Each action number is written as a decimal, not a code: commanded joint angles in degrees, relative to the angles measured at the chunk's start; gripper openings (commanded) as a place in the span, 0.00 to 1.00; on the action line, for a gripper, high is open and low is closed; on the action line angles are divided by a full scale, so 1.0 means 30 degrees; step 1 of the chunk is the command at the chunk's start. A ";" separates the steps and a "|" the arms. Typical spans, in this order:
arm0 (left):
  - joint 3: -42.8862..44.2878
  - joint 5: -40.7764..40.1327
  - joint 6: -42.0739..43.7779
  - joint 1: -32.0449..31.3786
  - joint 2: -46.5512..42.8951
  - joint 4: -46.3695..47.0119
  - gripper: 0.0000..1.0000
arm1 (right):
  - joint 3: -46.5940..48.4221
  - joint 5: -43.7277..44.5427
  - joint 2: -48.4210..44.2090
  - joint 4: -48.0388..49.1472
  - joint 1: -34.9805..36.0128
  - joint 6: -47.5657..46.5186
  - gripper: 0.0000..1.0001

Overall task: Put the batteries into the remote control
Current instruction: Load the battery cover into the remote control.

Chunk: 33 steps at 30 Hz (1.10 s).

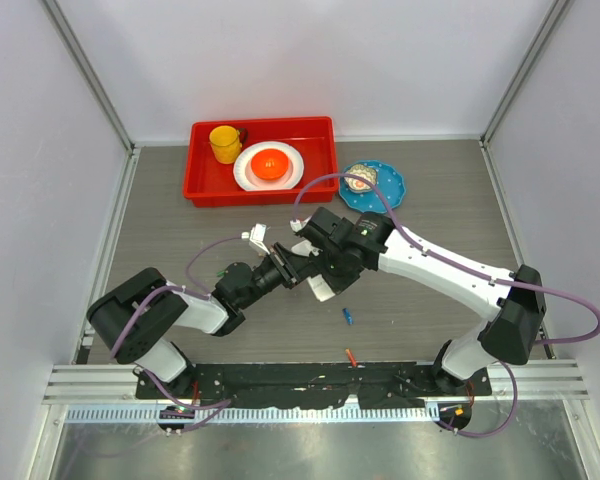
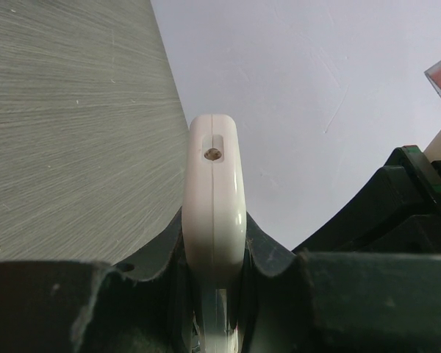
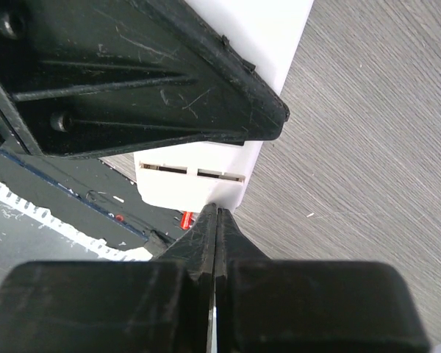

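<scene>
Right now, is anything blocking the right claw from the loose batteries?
Nothing visible does. The blue battery and the orange battery lie uncovered on the table, on the near side of the right claw.

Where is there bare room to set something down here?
Bare tabletop: at the left, between red tray and left arm; at far right, past the blue plate. Crowded: the middle, where left gripper and right gripper meet at the remote control, two batteries just in front.
</scene>
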 commanded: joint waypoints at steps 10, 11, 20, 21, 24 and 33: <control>0.0053 0.0081 0.0056 -0.0210 -0.0740 0.5033 0.00 | 0.0118 0.0882 -0.0574 0.2292 -0.0622 0.0681 0.17; 0.0052 0.0052 0.0027 -0.0210 -0.0769 0.5033 0.00 | 0.0118 0.0852 -0.0545 0.2410 -0.0652 0.0709 0.18; 0.0023 -0.0211 -0.0090 -0.0210 -0.0887 0.5033 0.00 | -0.0029 0.0706 -0.0399 0.3172 -0.0945 0.0915 0.30; 0.0023 -0.0270 -0.0119 -0.0181 -0.0916 0.5033 0.00 | -0.0029 0.0647 -0.0399 0.3172 -0.0945 0.0973 0.31; 0.0081 -0.0328 -0.0149 -0.0210 -0.1003 0.5033 0.00 | -0.0263 0.0530 -0.0369 0.3347 -0.0974 0.1003 0.33; 0.0170 -0.0446 -0.0295 -0.0181 -0.1385 0.5033 0.00 | -0.1054 0.0353 -0.0545 0.4343 -0.1150 0.1500 0.38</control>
